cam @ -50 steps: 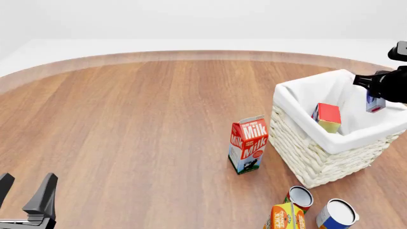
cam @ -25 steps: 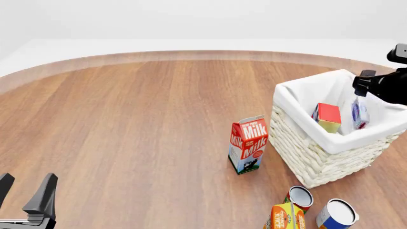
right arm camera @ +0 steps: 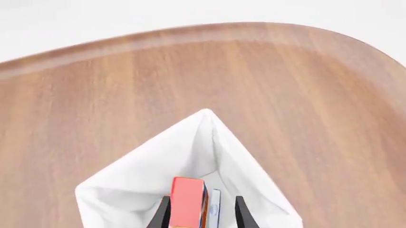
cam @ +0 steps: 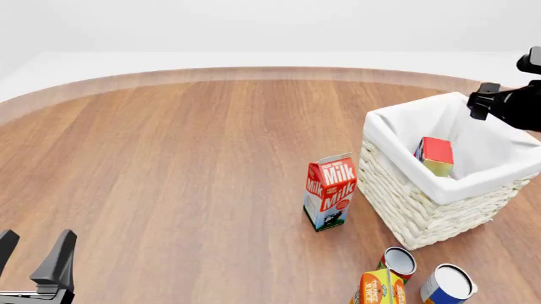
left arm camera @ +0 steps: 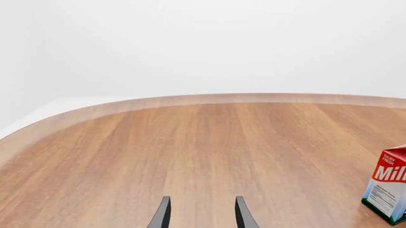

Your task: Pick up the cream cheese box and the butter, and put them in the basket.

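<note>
Table (cam: pixel 169 158) is wood, warm brown with long grain streaks and a soft satin sheen, plus a paler band along the curved edge. Basket (cam: pixel 397 202) is cream woven wicker, bumpy and rough looking, with a smooth matt white cloth liner (cam: pixel 498 155) folded over the rim. Milk carton (cam: pixel 330 193) looks like printed cardboard, slightly glossy. Butter (cam: pixel 435 155) is a smooth printed carton too. The cans (cam: pixel 448 285) have shiny metal rims. Both grippers, left (cam: pixel 34 256) and right (cam: pixel 495 104), are matt black plastic.
</note>
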